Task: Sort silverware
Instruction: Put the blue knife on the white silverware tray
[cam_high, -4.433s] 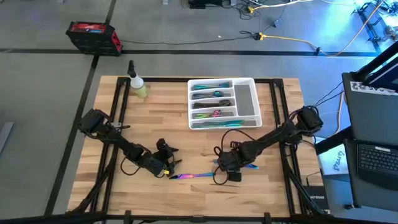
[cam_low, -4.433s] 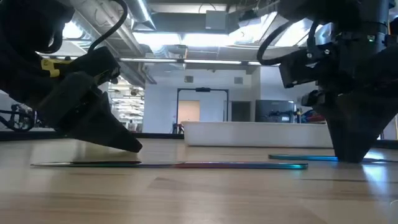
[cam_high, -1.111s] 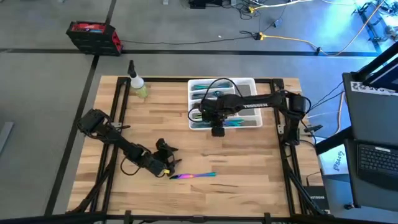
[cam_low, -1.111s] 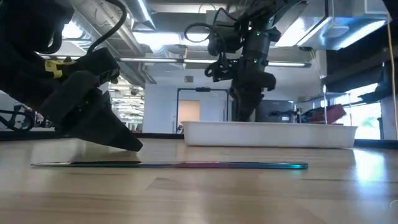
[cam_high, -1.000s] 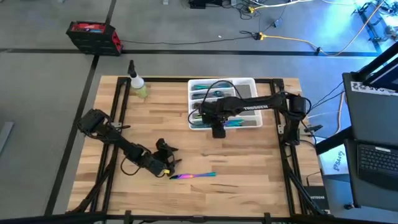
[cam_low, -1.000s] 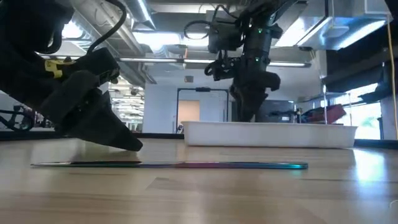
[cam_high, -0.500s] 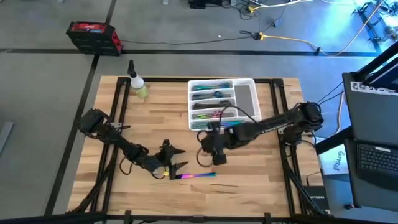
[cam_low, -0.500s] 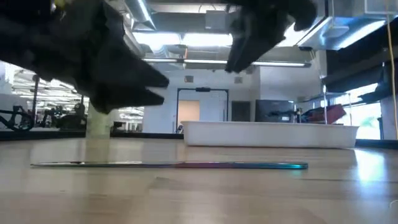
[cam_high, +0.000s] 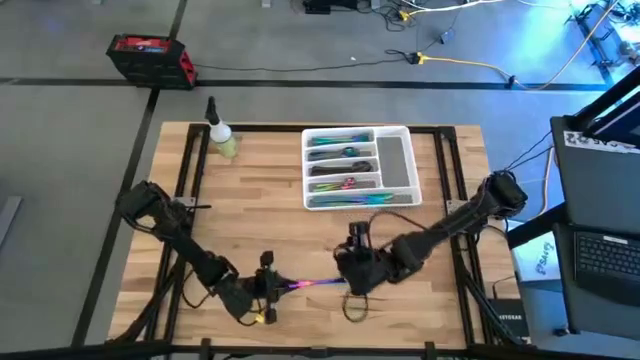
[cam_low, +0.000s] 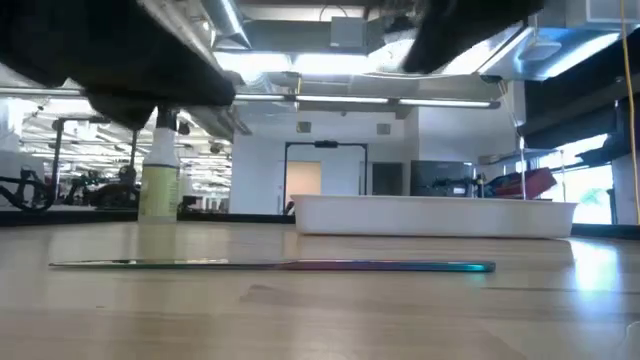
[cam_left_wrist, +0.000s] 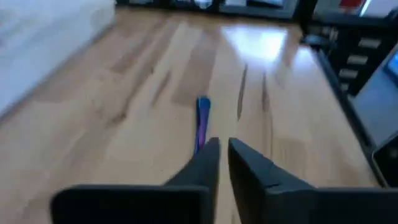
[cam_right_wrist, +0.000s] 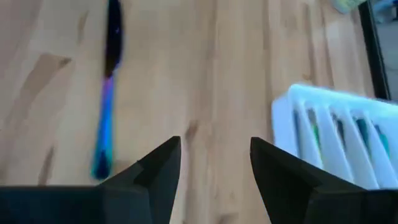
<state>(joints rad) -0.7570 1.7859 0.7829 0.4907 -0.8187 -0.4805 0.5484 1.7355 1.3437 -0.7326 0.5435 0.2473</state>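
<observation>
We see one knife (cam_high: 312, 284) lying flat on the table (cam_high: 440, 230) near its 6 o'clock edge, rainbow-coloured, its length running from 9 to 3 o'clock. The left gripper (cam_high: 272, 287) sits at the knife's 9 o'clock end; in the left wrist view its fingers (cam_left_wrist: 205, 163) are nearly together, a narrow gap between them, with the knife's handle showing just past them. We cannot tell whether they touch it. The right gripper (cam_high: 352, 272) hangs at the knife's 3 o'clock end, jaws apart and empty. The rest of the silverware (cam_high: 340, 160) lies in the tray (cam_high: 398, 160) at the table's 12 o'clock side. A bottle (cam_high: 220, 135) stands at 10 o'clock.
</observation>
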